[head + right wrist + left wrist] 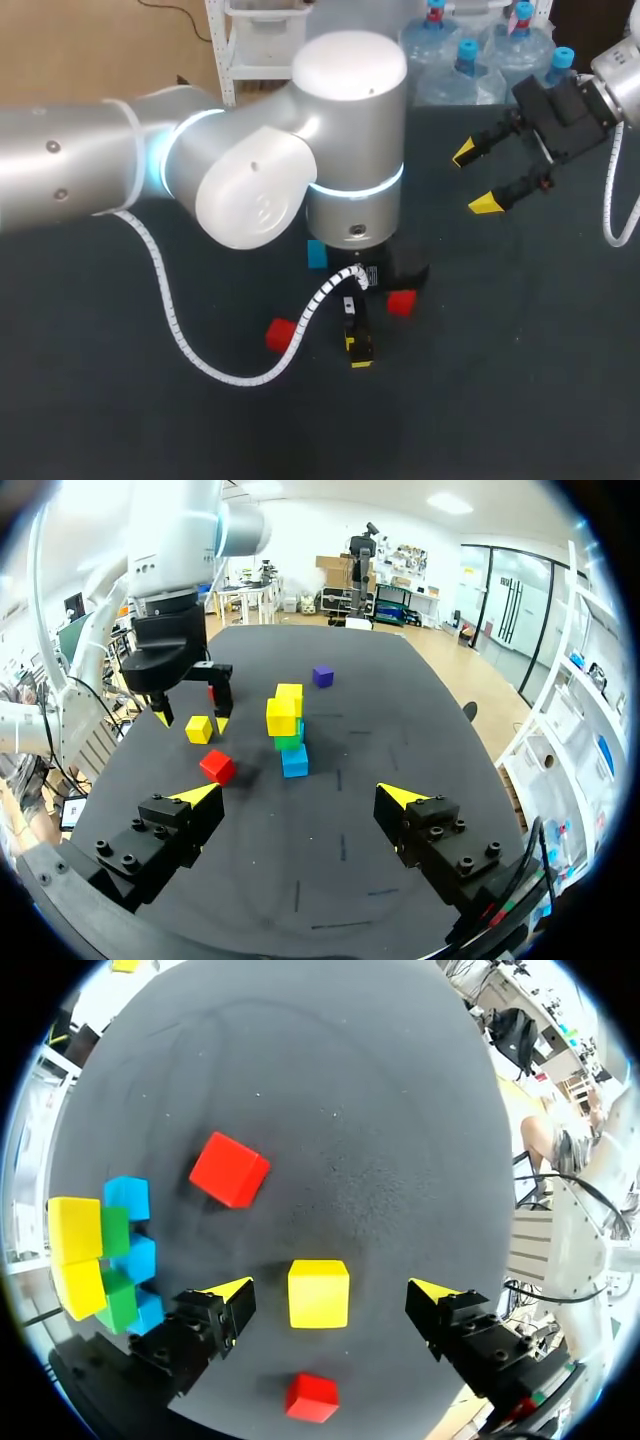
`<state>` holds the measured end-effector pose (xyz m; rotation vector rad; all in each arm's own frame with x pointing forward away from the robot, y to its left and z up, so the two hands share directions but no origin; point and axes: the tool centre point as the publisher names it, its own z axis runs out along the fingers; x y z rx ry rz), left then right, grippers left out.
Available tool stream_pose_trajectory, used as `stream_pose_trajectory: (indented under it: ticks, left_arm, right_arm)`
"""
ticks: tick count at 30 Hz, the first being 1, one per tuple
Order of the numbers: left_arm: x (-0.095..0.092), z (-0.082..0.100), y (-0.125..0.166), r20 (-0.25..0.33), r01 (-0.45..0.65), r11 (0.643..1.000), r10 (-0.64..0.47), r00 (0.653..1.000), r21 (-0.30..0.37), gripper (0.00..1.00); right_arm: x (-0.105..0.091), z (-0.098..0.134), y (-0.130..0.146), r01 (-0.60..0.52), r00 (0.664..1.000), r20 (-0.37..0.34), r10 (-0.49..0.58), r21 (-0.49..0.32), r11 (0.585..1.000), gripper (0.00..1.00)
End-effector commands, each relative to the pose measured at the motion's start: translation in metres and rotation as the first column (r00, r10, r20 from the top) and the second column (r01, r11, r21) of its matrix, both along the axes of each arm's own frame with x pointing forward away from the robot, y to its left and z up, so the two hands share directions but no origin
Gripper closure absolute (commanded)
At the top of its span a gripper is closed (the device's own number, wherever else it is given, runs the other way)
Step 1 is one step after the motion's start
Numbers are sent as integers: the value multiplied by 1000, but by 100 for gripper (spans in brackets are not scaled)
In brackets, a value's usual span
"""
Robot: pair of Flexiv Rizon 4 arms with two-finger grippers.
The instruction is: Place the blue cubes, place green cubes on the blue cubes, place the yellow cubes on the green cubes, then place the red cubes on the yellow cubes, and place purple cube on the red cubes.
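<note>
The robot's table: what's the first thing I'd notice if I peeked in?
Probably the big silver left arm filling the head view, its open hand set around a loose yellow cube without gripping it. Next, the bright stack of blue, green and yellow cubes close by, with red cubes lying loose on the dark table.

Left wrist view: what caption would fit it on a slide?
Open pincer straddling a loose yellow cube, two red cubes nearby, half-built stack alongside.
</note>
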<state>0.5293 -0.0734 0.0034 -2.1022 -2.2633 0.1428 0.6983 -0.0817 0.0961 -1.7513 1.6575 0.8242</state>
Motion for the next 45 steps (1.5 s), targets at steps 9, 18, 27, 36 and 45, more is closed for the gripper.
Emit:
stream_pose_trajectory:
  ticks: [9, 18, 27, 36, 45]
  left_arm:
    - [5, -4, -1, -8, -1, 1000, 1, 1000, -8, 0]
    - [4, -6, 0, -6, -9, 1000, 8, 1000, -19, 0]
    - [4, -11, -1, -16, -1, 1000, 1, 1000, -22, 0]
    - [5, -12, -1, -20, 8, 1000, -8, 1000, -21, 16]
    - [5, -12, 0, -23, 10, 1000, -10, 1000, -16, 100]
  right_arm:
    - [0, 0, 0, 0, 1000, 1, 0, 1, 1000, 0]
    - [0, 0, 0, 0, 1000, 1, 0, 1, 1000, 0]
    - [0, 0, 0, 0, 1000, 1, 0, 1, 1000, 0]
    - [0, 0, 0, 0, 1000, 1, 0, 1, 1000, 0]
    - [0, 0, 0, 0, 1000, 1, 0, 1, 1000, 0]
